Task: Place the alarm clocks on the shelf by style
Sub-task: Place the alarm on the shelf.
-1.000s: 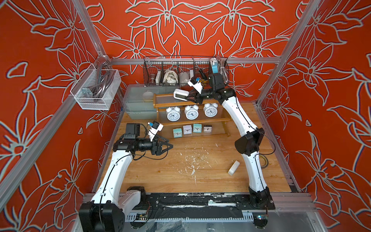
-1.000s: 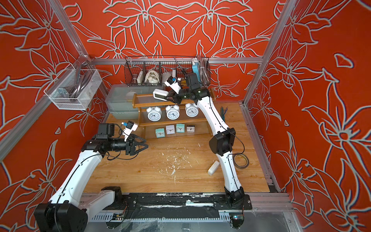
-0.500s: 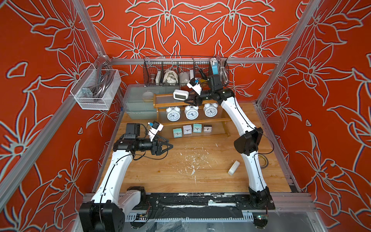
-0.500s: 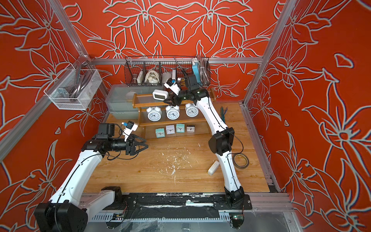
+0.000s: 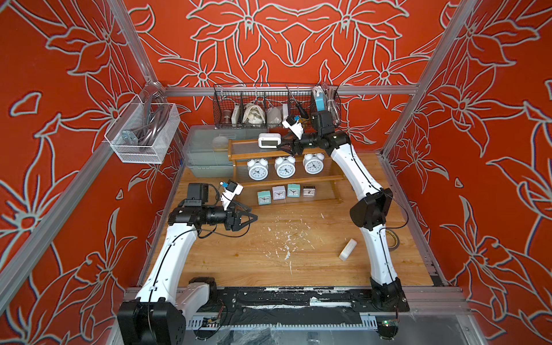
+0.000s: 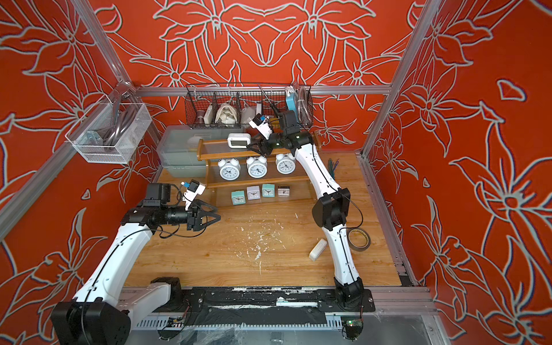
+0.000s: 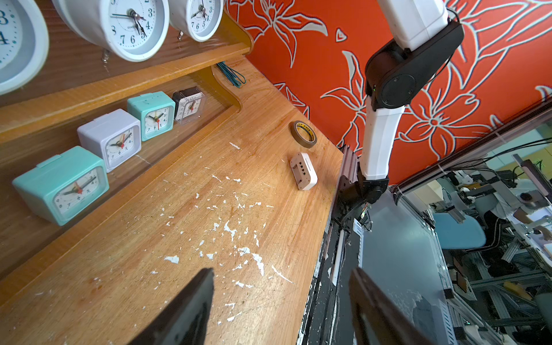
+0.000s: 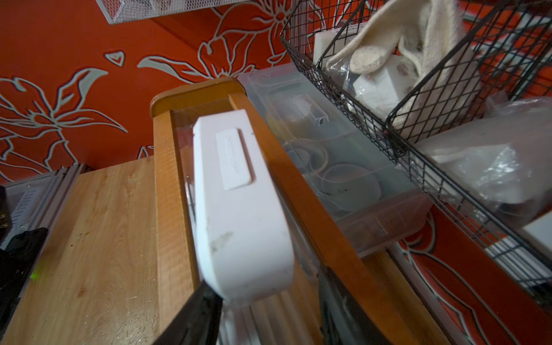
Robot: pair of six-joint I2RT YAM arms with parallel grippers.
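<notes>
The left gripper [image 5: 252, 217] hovers high over the wooden table [image 5: 268, 268] on the left side, its jaws apart and nothing between them. Past it, against the back wall, stands the shelf [image 5: 242, 156]. Its bottom tier carries a row of a teal clock [image 5: 264, 197], a white square clock [image 5: 278, 192], a second teal clock [image 5: 293, 190] and a dark-framed clock [image 5: 309, 191]. The middle tier holds three twin-bell clocks [image 5: 285, 167] side by side, faces forward. On the top tier a white digital clock [image 5: 269, 140] stands upright. The right gripper [image 5: 282, 145] sits at that clock's right end with its jaws apart; the wrist view shows a gap on one side, so it is not clamped. Further right, a second digital clock [image 5: 347, 249] lies flat on the table beside the right arm, with a tape roll [image 6: 359, 239] just beyond it.
</notes>
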